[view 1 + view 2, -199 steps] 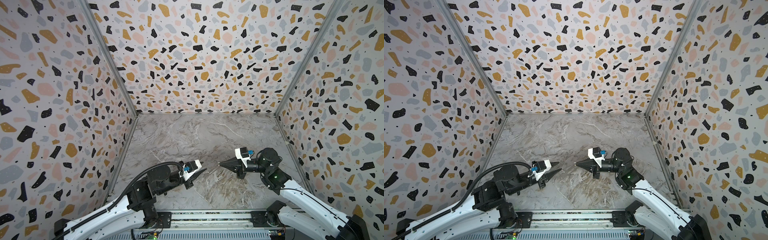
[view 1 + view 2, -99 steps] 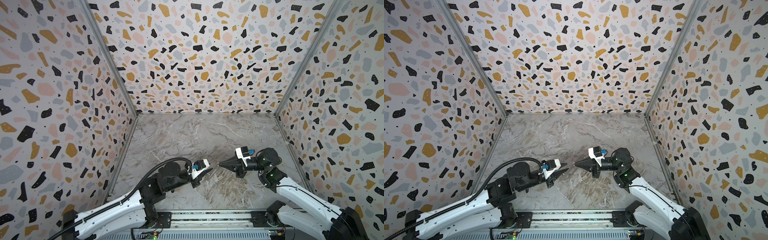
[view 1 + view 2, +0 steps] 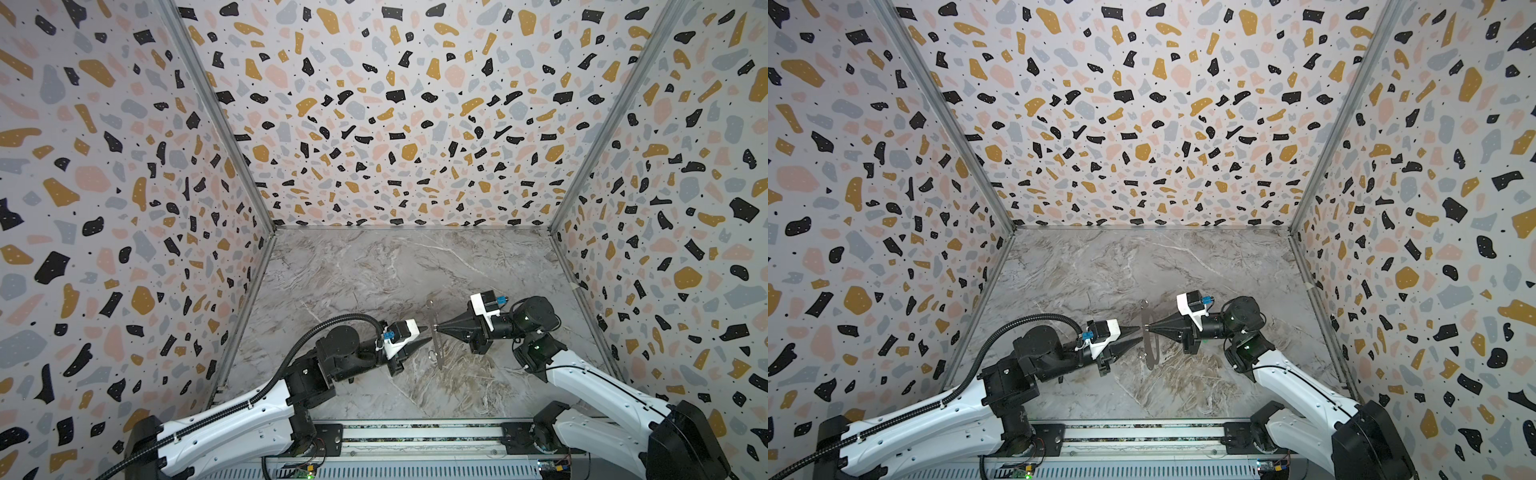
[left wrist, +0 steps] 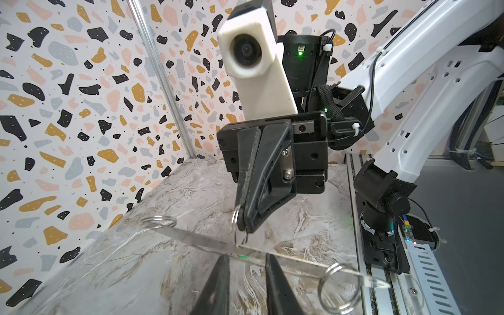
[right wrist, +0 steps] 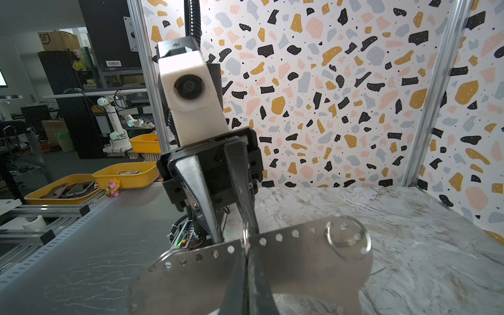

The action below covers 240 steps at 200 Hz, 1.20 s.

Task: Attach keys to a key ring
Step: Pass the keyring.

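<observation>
Two fingers of your right tool (image 5: 246,256) are pressed together, pinching a thin perforated plate (image 5: 294,261) at its holed edge, right at the middle key ring (image 5: 245,235). You cannot tell whether that ring is caught in the pinch too. The plate is silvery and opaque, with rounded corners and one row of small round holes along a straight edge. It is held up off the desk (image 3: 374,270) between the two tools, and it shows edge-on in both top views. Two more split rings hang from the same row of holes, one near each end (image 5: 347,240) (image 5: 163,257). All three are plain loops of thin silvery wire.

Your left tool (image 3: 427,334) faces the plate from the other side with its fingers spread a little apart. Its tips stand just beside the plate near the middle key ring, but you cannot judge whether they touch.

Beyond the desk, your right wrist view shows three yellow trays. A shallow tray (image 5: 49,201) holds flat phone-like slabs. A second tray (image 5: 128,180) holds small things too blurred to name. A third tray (image 5: 144,147) sits farther back, and you cannot see inside it. A small flower-faced toy (image 5: 112,186) stands just in front of the second tray.
</observation>
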Motion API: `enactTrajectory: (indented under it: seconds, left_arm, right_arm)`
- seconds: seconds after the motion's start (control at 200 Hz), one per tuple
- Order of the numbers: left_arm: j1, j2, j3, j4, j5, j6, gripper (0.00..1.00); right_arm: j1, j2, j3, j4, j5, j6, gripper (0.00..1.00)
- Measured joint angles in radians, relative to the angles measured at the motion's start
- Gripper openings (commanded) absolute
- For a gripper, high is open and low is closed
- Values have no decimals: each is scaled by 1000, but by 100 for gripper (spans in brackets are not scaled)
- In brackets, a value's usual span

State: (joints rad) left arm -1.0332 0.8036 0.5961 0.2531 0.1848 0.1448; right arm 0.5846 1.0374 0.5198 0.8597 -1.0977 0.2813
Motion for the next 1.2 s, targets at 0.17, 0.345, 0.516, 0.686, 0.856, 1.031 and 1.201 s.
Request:
enactTrajectory:
  seconds: [0.17,0.345,0.516,0.686,0.856,1.031,1.201]
  left_arm:
    - [0,-7,-17,39,8,-1,24]
    - [0,-15,-33,60,16,-1,22]
    - [0,-25,-36,64,16,-2,15]
    - [0,-45,-51,69,16,-2,12]
    - [0,-56,-51,87,13,-2,14]
    - [0,-58,-51,100,13,-2,13]
    - [0,-57,-51,100,13,-2,13]
  right_arm:
    - [-1,27,-3,67,-25,43,0]
    - [3,54,-5,114,-44,79,0]
    - [16,66,-5,137,-44,93,0]
    - [29,75,-5,144,-45,97,0]
    - [46,79,-5,142,-61,97,0]
    - [66,85,-5,134,-74,97,0]
    - [71,85,-5,136,-73,109,0]
